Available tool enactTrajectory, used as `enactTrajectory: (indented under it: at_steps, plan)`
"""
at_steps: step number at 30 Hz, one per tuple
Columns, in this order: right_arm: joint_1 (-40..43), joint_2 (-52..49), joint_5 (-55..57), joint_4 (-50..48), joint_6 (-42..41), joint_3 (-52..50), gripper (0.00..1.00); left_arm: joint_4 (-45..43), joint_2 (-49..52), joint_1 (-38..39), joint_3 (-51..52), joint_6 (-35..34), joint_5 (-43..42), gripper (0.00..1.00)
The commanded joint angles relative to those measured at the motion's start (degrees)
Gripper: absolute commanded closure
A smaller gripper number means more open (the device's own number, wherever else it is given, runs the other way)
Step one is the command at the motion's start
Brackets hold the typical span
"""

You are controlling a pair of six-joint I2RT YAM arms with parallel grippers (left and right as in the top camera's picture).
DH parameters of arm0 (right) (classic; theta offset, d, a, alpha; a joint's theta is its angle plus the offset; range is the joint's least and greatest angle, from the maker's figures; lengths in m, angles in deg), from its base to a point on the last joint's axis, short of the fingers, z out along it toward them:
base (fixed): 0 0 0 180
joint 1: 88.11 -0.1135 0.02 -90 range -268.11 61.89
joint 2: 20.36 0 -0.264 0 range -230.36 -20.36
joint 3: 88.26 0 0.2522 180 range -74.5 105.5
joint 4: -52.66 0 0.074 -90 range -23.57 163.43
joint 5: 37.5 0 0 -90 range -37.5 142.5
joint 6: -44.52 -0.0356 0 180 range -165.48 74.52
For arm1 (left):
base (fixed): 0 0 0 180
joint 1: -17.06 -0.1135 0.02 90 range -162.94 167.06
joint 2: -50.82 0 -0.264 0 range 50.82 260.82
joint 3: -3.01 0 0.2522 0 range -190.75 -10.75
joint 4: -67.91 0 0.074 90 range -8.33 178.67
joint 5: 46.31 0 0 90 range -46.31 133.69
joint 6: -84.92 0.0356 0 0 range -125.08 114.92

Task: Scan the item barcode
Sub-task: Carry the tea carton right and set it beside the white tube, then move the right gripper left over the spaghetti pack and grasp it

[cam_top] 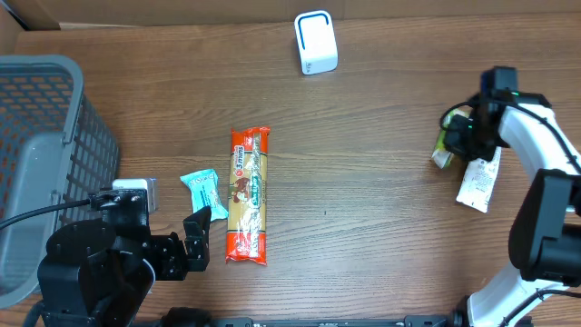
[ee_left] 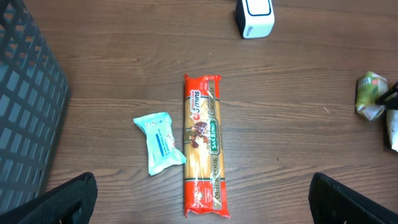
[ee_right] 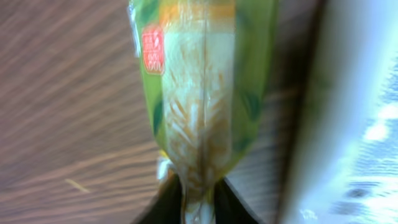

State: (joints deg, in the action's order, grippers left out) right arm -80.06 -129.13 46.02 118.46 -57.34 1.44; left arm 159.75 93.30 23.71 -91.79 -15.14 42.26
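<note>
The right gripper (cam_top: 459, 134) pinches the crimped end of the green packet (ee_right: 199, 93) at the right side of the table (cam_top: 381, 227), and the packet's long axis runs straight out from the fingers. The white scanner (cam_top: 315, 42) lies well apart, farther out and to the left. It is nearer this arm than the left gripper (cam_top: 192, 243), which stands wide open beside the pasta pack (cam_top: 248, 193).

A dark brown wood-grain table (cam_top: 381, 227) fills nearly every view, evenly lit, with a faint sheen on its grain. Beyond its far edge, a tan strip (cam_top: 27, 14) runs along the overhead view's top.
</note>
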Motion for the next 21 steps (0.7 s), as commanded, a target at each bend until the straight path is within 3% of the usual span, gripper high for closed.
enactTrajectory:
  at_steps: [1,10,15,21]
  plan:
    - [1.8,2.2,0.9,0.7,-0.5,-0.4,0.73,-0.1,-0.1,-0.2,-0.3,1.1,0.4,0.0]
    - [2.5,2.4,-1.2,11.3,1.6,7.4,0.62,-0.1,-0.1,-0.2,-0.3,1.1,0.4,0.0]
    - [-0.3,2.6,-13.4,19.1,4.3,17.9,0.6,-0.1,-0.1,-0.2,-0.3,1.1,0.4,0.0]
    - [-11.0,2.5,-25.9,12.8,4.5,17.5,0.51,-0.1,-0.1,-0.2,-0.3,1.1,0.4,0.0]
